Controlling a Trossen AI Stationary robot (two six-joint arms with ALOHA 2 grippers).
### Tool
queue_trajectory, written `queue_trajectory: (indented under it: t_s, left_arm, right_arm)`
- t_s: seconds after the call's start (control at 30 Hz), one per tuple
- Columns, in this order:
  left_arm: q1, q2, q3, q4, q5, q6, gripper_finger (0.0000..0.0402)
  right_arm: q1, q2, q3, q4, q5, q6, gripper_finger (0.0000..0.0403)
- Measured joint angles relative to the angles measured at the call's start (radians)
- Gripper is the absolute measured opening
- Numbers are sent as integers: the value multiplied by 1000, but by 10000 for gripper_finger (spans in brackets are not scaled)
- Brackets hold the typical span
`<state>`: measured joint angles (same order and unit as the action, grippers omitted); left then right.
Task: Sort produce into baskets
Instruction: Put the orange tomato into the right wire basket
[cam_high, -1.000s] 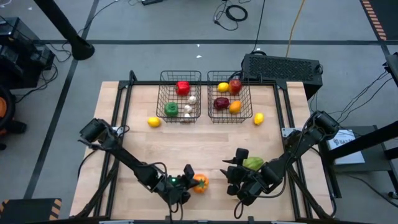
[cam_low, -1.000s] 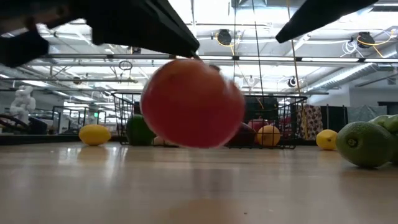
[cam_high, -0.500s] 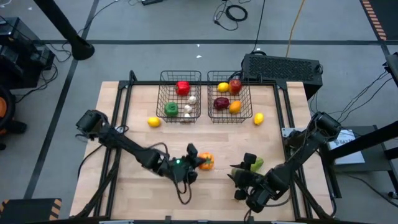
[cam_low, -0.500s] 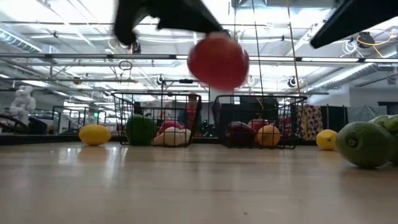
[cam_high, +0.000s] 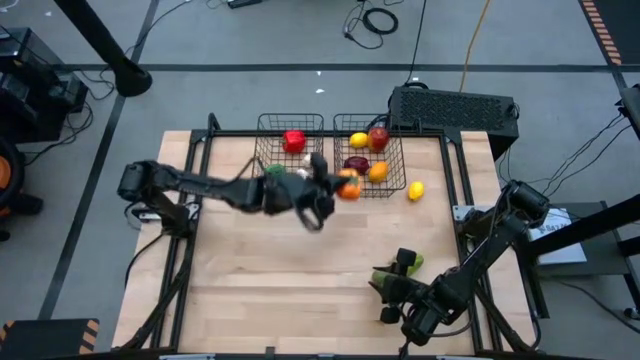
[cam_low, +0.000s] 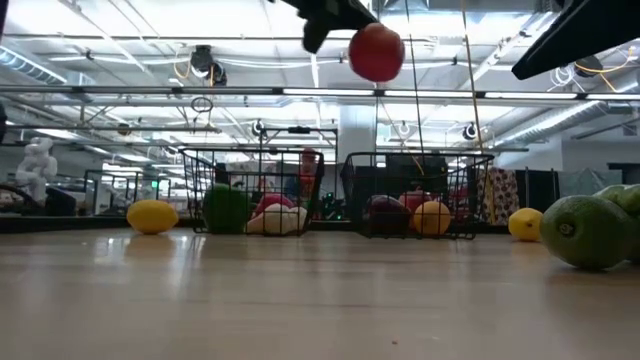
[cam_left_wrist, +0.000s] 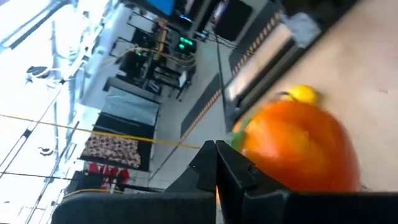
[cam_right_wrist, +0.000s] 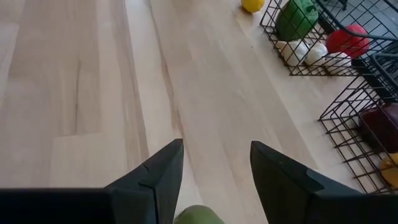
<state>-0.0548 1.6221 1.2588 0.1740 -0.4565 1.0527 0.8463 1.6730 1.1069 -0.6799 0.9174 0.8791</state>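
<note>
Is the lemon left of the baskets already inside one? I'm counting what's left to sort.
No. In the high view the lemon lies on the bare table, apart from the left basket.

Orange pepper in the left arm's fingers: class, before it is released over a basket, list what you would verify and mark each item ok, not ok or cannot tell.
1. Left gripper shut on the orange pepper: ok.
2. Pepper lifted clear above the basket rims, seen in the low view: ok.
3. Pepper fully over the right basket: cannot tell; it shows at that basket's inner edge.
4. Right gripper clear of the baskets, near the table's front: ok.
5. Right gripper open above the green fruit: ok.
</note>
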Motion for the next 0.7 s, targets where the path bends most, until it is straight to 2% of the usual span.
queue_trajectory:
  t_s: [0.2,0.37,0.5,0.7]
  left_arm:
    - [197,13,64,-1,173,0,0]
    - [327,35,80,2,347,-84,0]
    - [367,85,80,0,378,-103,0]
    - [359,169,80,8,420,-105,0]
  right_arm:
    - [0,0,0,27,21,1,178]
    - [0,0,0,37,28,0,178]
    - [0,0,0,37,28,-16,178]
    - [-8,0,0,38,28,-49,178]
